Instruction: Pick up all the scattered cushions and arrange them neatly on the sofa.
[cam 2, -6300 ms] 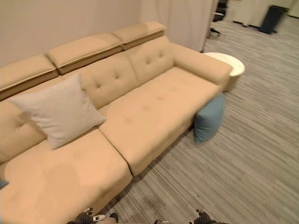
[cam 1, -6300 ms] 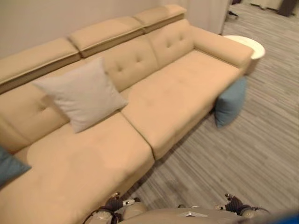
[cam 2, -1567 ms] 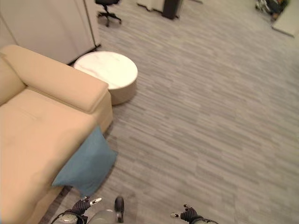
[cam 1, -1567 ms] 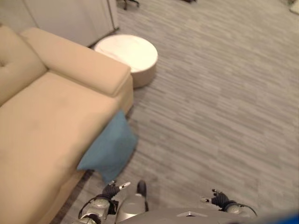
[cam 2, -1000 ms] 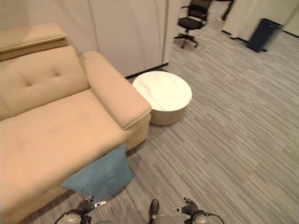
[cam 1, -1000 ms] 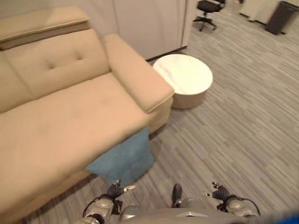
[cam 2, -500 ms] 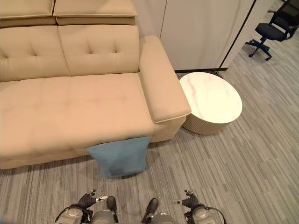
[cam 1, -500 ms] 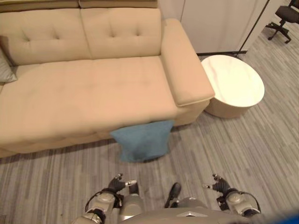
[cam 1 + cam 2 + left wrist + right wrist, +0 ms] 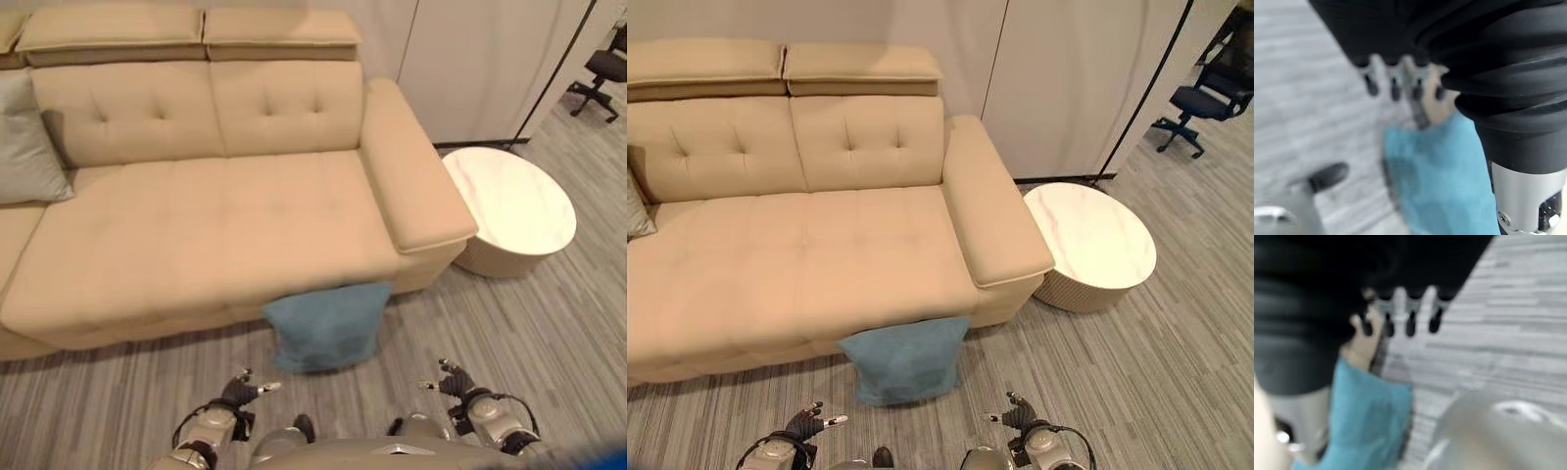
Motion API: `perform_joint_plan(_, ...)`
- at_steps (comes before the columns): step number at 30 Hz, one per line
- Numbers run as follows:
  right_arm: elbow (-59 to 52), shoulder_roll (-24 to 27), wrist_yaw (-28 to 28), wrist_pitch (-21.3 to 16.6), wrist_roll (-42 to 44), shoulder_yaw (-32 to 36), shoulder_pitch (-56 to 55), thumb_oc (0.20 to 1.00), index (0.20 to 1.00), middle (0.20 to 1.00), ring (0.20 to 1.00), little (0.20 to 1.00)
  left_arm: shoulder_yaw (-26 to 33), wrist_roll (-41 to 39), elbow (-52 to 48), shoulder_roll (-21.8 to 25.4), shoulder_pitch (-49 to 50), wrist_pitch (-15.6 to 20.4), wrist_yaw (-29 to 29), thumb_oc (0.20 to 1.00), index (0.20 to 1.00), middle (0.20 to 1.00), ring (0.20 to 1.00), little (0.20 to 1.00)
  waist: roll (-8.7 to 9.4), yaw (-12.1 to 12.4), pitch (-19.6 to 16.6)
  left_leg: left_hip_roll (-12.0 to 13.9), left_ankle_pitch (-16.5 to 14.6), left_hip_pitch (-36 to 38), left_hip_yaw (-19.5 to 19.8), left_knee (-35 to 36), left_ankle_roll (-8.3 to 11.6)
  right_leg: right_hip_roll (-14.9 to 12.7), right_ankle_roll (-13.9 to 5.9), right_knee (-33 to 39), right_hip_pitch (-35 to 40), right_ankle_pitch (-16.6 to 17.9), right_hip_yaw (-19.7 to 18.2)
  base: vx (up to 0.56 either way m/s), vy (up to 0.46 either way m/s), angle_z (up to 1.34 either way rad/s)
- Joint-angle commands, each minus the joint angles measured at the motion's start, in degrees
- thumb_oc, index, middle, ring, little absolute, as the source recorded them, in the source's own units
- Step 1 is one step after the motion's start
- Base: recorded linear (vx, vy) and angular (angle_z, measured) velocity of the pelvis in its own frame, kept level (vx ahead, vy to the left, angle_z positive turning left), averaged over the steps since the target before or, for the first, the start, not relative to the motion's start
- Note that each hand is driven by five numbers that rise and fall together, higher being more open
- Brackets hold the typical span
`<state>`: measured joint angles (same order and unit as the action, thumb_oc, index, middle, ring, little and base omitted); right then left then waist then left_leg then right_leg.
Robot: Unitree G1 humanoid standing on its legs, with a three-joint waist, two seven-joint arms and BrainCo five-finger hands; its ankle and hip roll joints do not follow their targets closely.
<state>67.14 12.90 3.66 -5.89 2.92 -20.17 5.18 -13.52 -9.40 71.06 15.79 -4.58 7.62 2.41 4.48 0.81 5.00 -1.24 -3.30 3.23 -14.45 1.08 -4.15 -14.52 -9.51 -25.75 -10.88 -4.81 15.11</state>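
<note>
A blue cushion [image 9: 326,328] stands on the floor, leaning against the front of the beige sofa [image 9: 206,235] below its right seat. A pale grey cushion [image 9: 24,137] leans on the sofa's backrest at the far left. My left hand [image 9: 238,393] hangs low, just in front and to the left of the blue cushion, open and holding nothing. My right hand [image 9: 458,384] hangs low to the cushion's right, also open and holding nothing. In the left wrist view the blue cushion [image 9: 1444,181] lies past the straight fingers [image 9: 1393,83]. The right wrist view shows the blue cushion [image 9: 1369,416] beyond the fingers [image 9: 1409,316].
A low round white table [image 9: 509,211] stands on the grey striped carpet [image 9: 549,333] just right of the sofa's armrest [image 9: 416,191]. A black office chair [image 9: 1205,93] stands at the far right near the wall.
The camera has moved along the sofa towards its right end and turned to face its front squarely, with the blue cushion straight ahead. Both hands stay low and open.
</note>
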Motion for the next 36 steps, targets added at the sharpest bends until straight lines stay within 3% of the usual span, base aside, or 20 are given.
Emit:
perform_joint_plan(1,0.4,1.0,0.4,-0.7,-0.4,-0.4,1.7,1.0,1.0,1.0,1.0,1.0,-0.2,1.1,0.6,0.5,-1.4,0.6,-0.4,1.0,1.0,1.0,1.0,1.0,0.65,0.2,3.0,1.4,2.9,-3.3,4.8,-0.6,4.52,6.4,0.55,15.1,5.1,6.1,-1.0,0.1,-0.002,0.32)
perform_joint_plan(5,0.6,0.8,0.2,-0.7,-0.3,-0.6,1.8,1.0,1.0,1.0,1.0,1.0,0.4,1.3,1.2,0.5,-1.7,0.7,-0.2,1.0,1.0,1.0,1.0,1.0,1.42,-0.5,3.3,0.3,2.8,-2.0,6.3,0.6,4.92,8.8,0.15,21.0,2.7,8.4,-0.6,0.14,-0.008,0.19)
perform_joint_plan(7,1.0,0.9,0.1,-0.8,-0.3,-0.3,1.4,1.0,1.0,1.0,1.0,1.0,0.3,1.3,1.3,0.3,-1.6,0.9,-0.3,1.0,1.0,1.0,1.0,1.0,1.47,-1.0,3.4,-0.1,2.4,-1.9,7.5,0.1,5.01,9.0,0.02,21.6,3.2,8.4,-2.0,0.15,-0.027,0.41)
perform_joint_plan(8,1.2,1.4,0.2,-0.8,-0.2,0.0,0.9,1.0,1.0,1.0,1.0,1.0,-0.2,1.4,1.4,-0.2,-1.4,0.9,-0.5,1.0,1.0,1.0,1.0,1.0,1.51,-1.5,3.1,-0.7,1.7,-2.1,8.2,-1.0,5.18,10.1,0.67,22.3,4.4,8.0,-4.6,0.13,-0.03,0.53)
perform_joint_plan(10,1.3,1.6,0.3,-0.8,0.0,0.5,0.5,1.0,1.0,1.0,1.0,1.0,-0.4,1.4,1.4,-0.5,-1.1,0.9,-0.6,1.0,1.0,1.0,1.0,1.0,1.46,-1.6,2.9,-0.7,1.2,-2.1,8.1,-2.0,5.73,9.9,0.82,22.9,5.3,7.9,-3.3,0.11,-0.04,0.7)
perform_joint_plan(13,1.0,2.5,0.5,-1.0,0.6,1.1,-0.3,1.0,1.0,1.0,1.0,1.0,-1.5,1.9,1.3,-1.1,-1.1,0.7,-1.0,1.0,1.0,1.0,1.0,1.0,1.6,-2.9,3.0,0.2,-0.2,-3.7,5.7,-7.5,7.49,9.5,1.71,24.6,7.3,7.7,-1.6,0.09,-0.076,0.62)
perform_joint_plan(14,1.0,2.6,0.4,-1.1,0.8,0.7,-0.2,1.0,1.0,1.0,1.0,1.0,-1.2,1.4,1.3,-1.4,-1.0,0.6,-0.9,1.0,1.0,1.0,1.0,1.0,1.78,-2.8,3.2,1.1,-0.7,-4.9,5.1,-11.7,8.43,9.6,2.39,25.8,9.0,7.5,-0.9,0.06,-0.061,0.92)
perform_joint_plan(16,1.0,2.7,0.5,-1.2,0.8,0.6,-0.2,1.0,1.0,1.0,1.0,1.0,-1.2,1.4,1.3,-1.4,-0.9,0.6,-0.9,1.0,1.0,1.0,1.0,1.0,1.81,-2.4,3.3,1.6,-0.2,-5.6,5.7,-13.2,8.8,9.8,2.63,26.3,9.7,7.4,-1.0,0.04,-0.019,0.4)
perform_joint_plan(18,0.7,2.8,0.5,-1.1,0.8,0.0,0.2,1.0,1.0,1.0,1.0,1.0,-1.1,1.0,1.1,-1.3,-0.7,0.6,-0.5,1.0,1.0,1.0,1.0,1.0,1.9,-1.9,3.4,4.5,1.2,-6.7,5.2,-9.6,8.81,9.2,2.12,28.0,10.7,7.3,-0.6,0.02,0.053,-0.04)
perform_joint_plan(23,0.4,2.8,0.6,-1.2,1.1,-0.2,0.7,1.0,1.0,1.0,1.0,1.0,-1.3,0.8,1.3,-0.9,-0.7,0.7,0.1,1.0,1.0,1.0,1.0,1.0,1.68,-1.1,3.0,6.1,4.5,-8.8,8.1,-6.0,9.3,8.9,1.96,27.8,10.6,6.6,-1.5,0.07,0.081,-0.02)
perform_joint_plan(27,0.6,2.6,0.4,-0.8,0.1,-0.1,1.0,1.0,1.0,1.0,1.0,1.0,-1.7,1.5,1.3,-0.8,-0.4,0.8,-0.3,1.0,1.0,1.0,1.0,1.0,1.18,-1.1,2.9,3.7,3.1,-7.6,9.1,-5.3,8.11,7.3,1.31,25.6,10.0,6.6,-3.4,0.11,0.189,-0.23)
perform_joint_plan(31,-0.7,2.2,0.6,-0.9,0.3,-0.1,2.0,1.0,1.0,1.0,1.0,1.0,-1.4,1.1,0.8,-0.2,-0.7,1.0,0.2,1.0,1.0,1.0,1.0,1.0,0.93,-0.8,3.7,2.9,2.2,-7.9,7.5,-5.8,6.93,5.7,0.55,22.8,8.1,6.4,-4.4,0.05,0.189,-0.16)
perform_joint_plan(36,-5.4,2.7,3.3,-2.7,2.7,0.3,4.9,1.0,1.0,1.0,1.0,1.0,0.5,-4.4,-5.1,2.6,-5.0,3.5,4.4,1.0,1.0,1.0,1.0,1.0,1.03,-0.3,8.7,1.7,1.0,-13.6,6.9,-10.4,6.02,3.5,0.4,17.3,1.4,6.6,-4.2,-0.13,0.106,-0.16)
